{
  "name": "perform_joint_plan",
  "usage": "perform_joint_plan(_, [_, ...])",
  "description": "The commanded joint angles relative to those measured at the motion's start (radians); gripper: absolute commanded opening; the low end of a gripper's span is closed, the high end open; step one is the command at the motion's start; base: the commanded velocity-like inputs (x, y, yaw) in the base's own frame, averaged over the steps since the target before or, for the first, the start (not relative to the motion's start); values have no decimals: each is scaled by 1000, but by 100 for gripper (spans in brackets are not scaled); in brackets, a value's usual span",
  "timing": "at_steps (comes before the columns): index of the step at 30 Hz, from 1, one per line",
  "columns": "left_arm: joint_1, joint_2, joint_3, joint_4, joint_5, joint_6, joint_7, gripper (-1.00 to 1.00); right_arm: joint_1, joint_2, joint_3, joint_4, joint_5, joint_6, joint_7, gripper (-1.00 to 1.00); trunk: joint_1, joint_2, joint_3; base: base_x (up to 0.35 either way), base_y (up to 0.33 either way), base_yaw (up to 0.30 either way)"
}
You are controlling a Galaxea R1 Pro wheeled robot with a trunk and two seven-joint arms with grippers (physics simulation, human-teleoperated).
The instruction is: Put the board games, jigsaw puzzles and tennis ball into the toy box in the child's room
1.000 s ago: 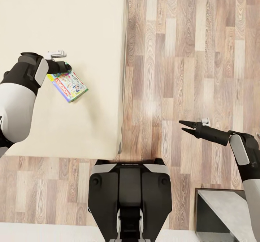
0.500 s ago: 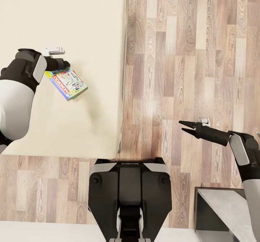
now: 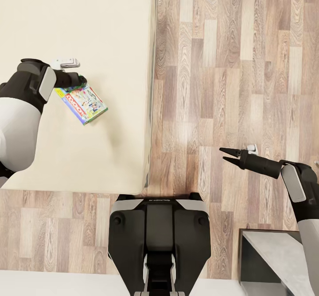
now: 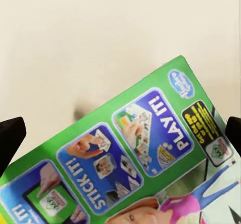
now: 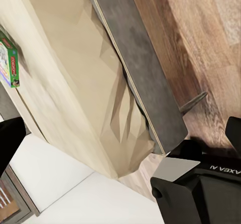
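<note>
White rounded upper-arm shells, black forearms with grey side panels. Slim black pointed fingers on right hand (image 3: 227, 154). Small white clip-like parts near both wrists. Black base with two grey panels, faint lettering.

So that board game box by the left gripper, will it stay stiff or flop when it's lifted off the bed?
Probably stiff: the board game keeps straight edges and sharp corners. Being thin, it's likely light. Its glossy printed cover could slip between the fingers, and the soft bed gives little edge access.
</note>
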Motion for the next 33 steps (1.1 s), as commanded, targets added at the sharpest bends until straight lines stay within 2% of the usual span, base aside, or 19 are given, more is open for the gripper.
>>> perform_joint_plan(1, [0, -1, 6, 60, 3, 5, -10, 100, 0, 0, -1, 0, 5, 4, 6, 100, 1, -1, -1, 0, 0, 0])
perform_joint_plan(16, [0, 4, 8, 62, 6, 40, -104, 100, -1, 0, -2, -2, 4, 4, 6, 100, 1, -1, -1, 0, 0, 0])
perform_joint_plan(24, [0, 4, 8, 62, 7, 57, -116, 100, -1, 0, -2, -2, 4, 4, 6, 100, 1, -1, -1, 0, 0, 0])
perform_joint_plan(33, [0, 5, 8, 62, 5, 71, -161, 100, -1, 1, -1, -2, 4, 4, 6, 100, 1, -1, -1, 0, 0, 0])
